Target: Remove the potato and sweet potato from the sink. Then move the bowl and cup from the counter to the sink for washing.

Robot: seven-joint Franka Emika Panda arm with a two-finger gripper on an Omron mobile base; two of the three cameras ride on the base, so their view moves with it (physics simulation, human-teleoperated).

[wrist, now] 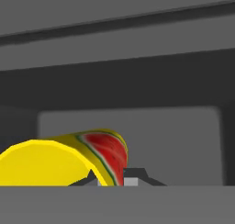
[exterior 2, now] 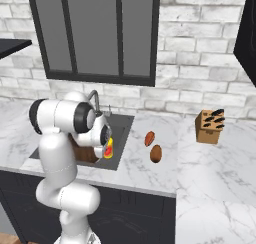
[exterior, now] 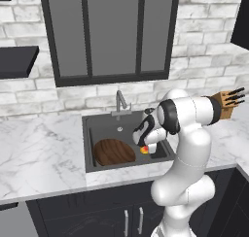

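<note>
My gripper (exterior: 145,146) is shut on the cup (exterior: 144,149), a small yellow cylinder with a red patch. It hangs low inside the sink (exterior: 104,124), over the right part of the basin. In the hand view the cup (wrist: 69,158) lies tilted across the fingertips (wrist: 131,182), with the dark sink wall behind. The brown wooden bowl (exterior: 113,152) rests in the sink's front left. On the counter (exterior 2: 135,165), right of the sink (exterior 2: 121,124), lie the reddish-orange sweet potato (exterior 2: 149,138) and, nearer the front, the duller potato (exterior 2: 156,153).
A slim grey faucet (exterior: 120,103) stands behind the basin. A wooden knife block (exterior 2: 209,125) sits on the counter further right, near the wall. A dark-framed window hangs above the sink, and a dark shelf (exterior: 17,61) juts out at the left.
</note>
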